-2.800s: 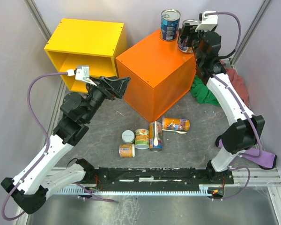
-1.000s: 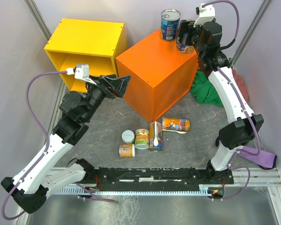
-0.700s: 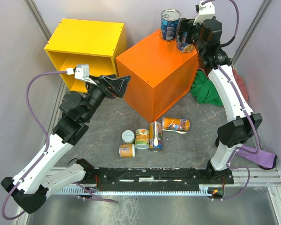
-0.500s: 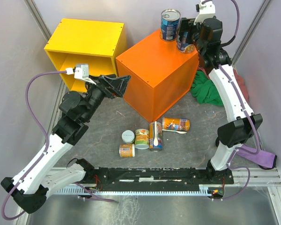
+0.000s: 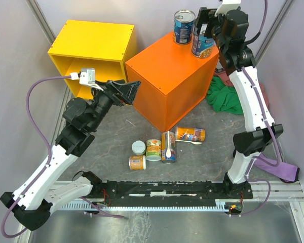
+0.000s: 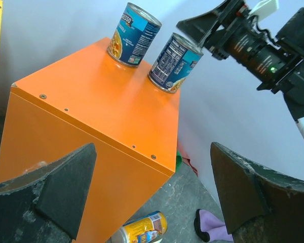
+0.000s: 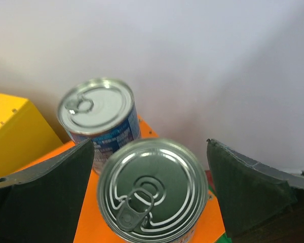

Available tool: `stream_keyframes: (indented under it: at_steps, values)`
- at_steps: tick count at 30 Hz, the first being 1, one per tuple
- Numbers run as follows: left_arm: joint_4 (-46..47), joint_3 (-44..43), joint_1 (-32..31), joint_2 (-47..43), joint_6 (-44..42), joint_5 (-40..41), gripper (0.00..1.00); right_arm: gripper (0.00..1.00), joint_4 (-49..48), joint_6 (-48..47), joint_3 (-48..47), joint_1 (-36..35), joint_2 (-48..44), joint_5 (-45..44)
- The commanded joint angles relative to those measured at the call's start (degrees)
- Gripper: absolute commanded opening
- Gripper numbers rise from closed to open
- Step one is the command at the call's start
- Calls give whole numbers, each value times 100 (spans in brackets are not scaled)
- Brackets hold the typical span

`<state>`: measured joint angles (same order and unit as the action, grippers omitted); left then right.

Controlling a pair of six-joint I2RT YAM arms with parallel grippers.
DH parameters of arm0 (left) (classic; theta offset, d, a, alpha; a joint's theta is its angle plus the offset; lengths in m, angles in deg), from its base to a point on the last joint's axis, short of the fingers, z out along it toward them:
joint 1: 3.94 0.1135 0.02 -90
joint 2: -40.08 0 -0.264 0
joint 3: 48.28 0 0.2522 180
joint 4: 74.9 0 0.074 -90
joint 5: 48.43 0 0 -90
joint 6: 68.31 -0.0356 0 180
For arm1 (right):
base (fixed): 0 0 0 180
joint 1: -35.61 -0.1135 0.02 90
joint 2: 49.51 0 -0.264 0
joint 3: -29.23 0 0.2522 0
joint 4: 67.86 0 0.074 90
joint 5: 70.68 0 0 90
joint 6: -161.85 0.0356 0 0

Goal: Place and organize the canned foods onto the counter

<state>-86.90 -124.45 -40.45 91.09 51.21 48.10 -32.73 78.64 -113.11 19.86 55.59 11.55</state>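
Tall blue-labelled, silver-topped tin (image 5: 184, 24) and second blue-labelled tin (image 5: 203, 44) upright, just beside each other at the far corner of the plain orange box-shaped counter (image 5: 167, 76), right gripper (image 7: 149, 143) above the second tin, fingers spread, gripping nothing, left gripper (image 6: 152, 149) splayed and empty, facing the counter, five more tins (image 5: 153, 150) on the grey tabletop (image 5: 116, 136).

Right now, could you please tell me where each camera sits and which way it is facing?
Top external: above and behind the robot, looking down on the table; both arms show, with left gripper and right gripper.
Left wrist: beside the counter, facing across its top; its own open fingers frame the bottom, and the right arm shows upper right.
Right wrist: above the counter's far corner, looking down on the corner can between its own fingers.
Shared: all three show that can and the second can standing by it.
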Motion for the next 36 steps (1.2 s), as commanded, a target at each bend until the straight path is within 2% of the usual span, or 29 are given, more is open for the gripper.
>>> stream_keyframes:
  at_steps: [1, 9, 14, 17, 20, 27, 33, 36]
  values:
    - [34, -234, -27, -45, 142, 90, 99, 99, -354, 9, -783, -16, 80, 13]
    - [-86, -254, -23, -135, 69, 243, 99, 99, -192, 142, -1156, -22, -5, 73]
    - [-193, -173, -23, -332, 31, 291, 99, 99, -43, 220, -291, -314, -912, -128]
    - [-418, -164, -25, -389, 98, 338, 99, 100, 589, 365, 65, -619, -1399, -515]
    - [-705, -162, -23, -426, 174, 383, 99, 99, 974, 642, 929, -1075, -2143, -1211]
    - [-1076, 279, -23, -680, 896, 458, 99, 96, 2304, 1763, 2672, -1676, -3649, -2201]
    - [-1332, 606, -27, -924, 1271, 559, 99, 94, 3475, 3477, 3939, -1804, -4352, -1938]
    - [-1482, 668, -23, -960, 1356, 574, 99, 94, 3537, 4283, 4736, -1909, -4605, -1677]
